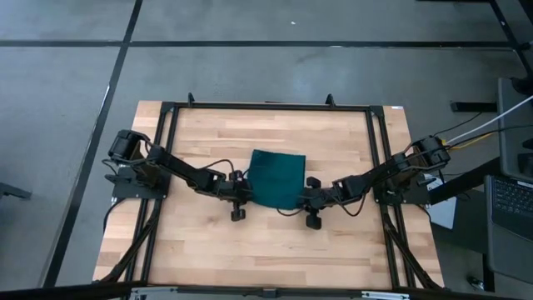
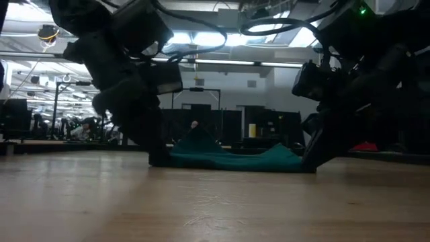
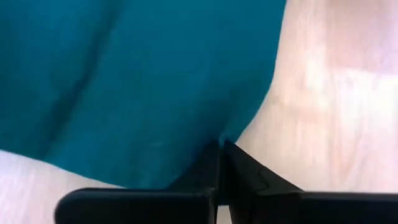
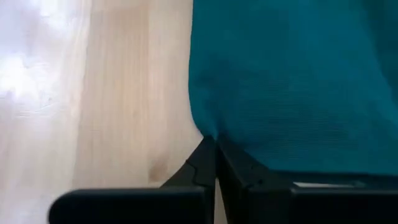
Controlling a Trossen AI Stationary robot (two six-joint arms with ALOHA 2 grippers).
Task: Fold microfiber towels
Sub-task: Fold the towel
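Towel [image 1: 278, 177]: dark teal-green, plain, no pattern; reads brighter teal-blue in both wrist views. Table [image 1: 275, 246]: light wood, butcher-block strips with visible grain. Frame [image 1: 266, 107] around the table: black. Both arms dark, near black, incl. left gripper [image 3: 221, 154] and right gripper [image 4: 214, 149]. Floor [image 1: 67, 83]: grey with dark lines.

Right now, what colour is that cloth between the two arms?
The towel is plain dark teal-green, with no pattern; the high view shows it best.

Table [image 1: 208, 242]: pale wooden butcher-block top, black frame around its edges.
Floor [image 1: 250, 67]: grey, crossed by dark lines.
Laptop [image 1: 512, 204]: far right, beside the table.
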